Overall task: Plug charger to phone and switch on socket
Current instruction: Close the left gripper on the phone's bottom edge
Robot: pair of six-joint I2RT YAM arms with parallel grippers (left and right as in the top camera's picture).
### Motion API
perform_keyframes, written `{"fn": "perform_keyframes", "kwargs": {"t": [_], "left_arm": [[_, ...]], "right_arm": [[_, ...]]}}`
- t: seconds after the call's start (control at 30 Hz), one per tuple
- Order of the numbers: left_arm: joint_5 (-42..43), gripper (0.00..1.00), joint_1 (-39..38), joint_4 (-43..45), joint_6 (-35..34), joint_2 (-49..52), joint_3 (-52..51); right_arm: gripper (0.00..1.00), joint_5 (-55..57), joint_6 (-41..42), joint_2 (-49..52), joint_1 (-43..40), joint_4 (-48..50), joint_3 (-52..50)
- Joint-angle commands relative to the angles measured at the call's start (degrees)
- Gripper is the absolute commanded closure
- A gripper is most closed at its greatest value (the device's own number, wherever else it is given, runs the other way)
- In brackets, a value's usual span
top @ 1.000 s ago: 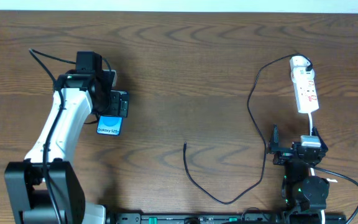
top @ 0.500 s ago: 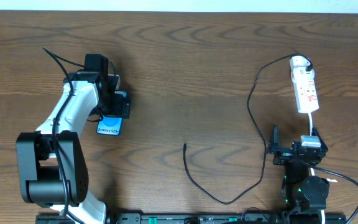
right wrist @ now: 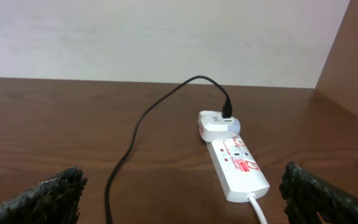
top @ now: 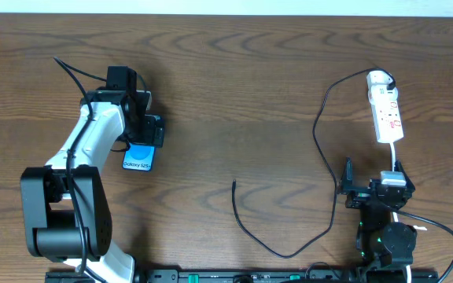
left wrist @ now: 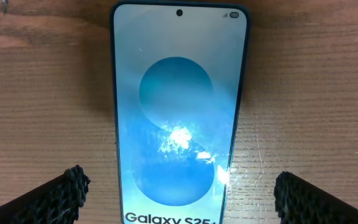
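The phone lies flat on the wood, its blue screen lit and a "Galaxy S25" strip at its near end. My left gripper hovers over it, open, one finger on each side and clear of its edges. From overhead, the left gripper hides the phone's far half. The charger is a thin black cable; its free tip rests mid-table and its other end enters a white adapter on the socket. My right gripper is open and empty, short of the socket.
The socket's white cord runs back toward my right arm. The charger's slack loops near the front edge. A pale wall stands behind the table's far edge.
The left arm's elbow and shoulder swung, and its wrist edged slightly right over the phone, then held still. The right arm, cable and socket have not moved.
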Motion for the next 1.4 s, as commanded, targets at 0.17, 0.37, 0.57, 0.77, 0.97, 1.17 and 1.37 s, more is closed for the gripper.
{"fn": "perform_keyframes", "kwargs": {"t": [0.17, 0.37, 0.57, 0.77, 0.97, 1.17, 1.37], "left_arm": [[-0.76, 0.02, -0.17, 0.24, 0.52, 1.77, 0.33], [-0.94, 0.02, -0.17, 0.74, 0.55, 3.89, 0.33], [-0.92, 0.02, -0.17, 1.79, 0.57, 6.67, 0.33], [-0.92, 0.02, -0.17, 2.01, 1.49, 6.93, 0.33], [-0.92, 0.02, -0.17, 2.80, 1.64, 6.95, 0.33], [-0.94, 0.02, -0.17, 4.28, 2.05, 6.95, 0.33], [-0.94, 0.02, -0.17, 4.42, 2.03, 6.95, 0.26]], "right_arm": [[0.01, 0.02, -0.09, -0.35, 0.48, -0.15, -0.07], [0.01, 0.02, -0.09, -0.35, 0.48, -0.17, -0.09], [0.01, 0.02, -0.09, -0.35, 0.48, -0.17, -0.09], [0.01, 0.02, -0.09, -0.35, 0.48, -0.17, -0.09], [0.01, 0.02, -0.09, -0.35, 0.48, -0.17, -0.07], [0.01, 0.02, -0.09, -0.35, 0.48, -0.17, -0.09], [0.01, 0.02, -0.09, -0.35, 0.48, -0.17, -0.09]]}}
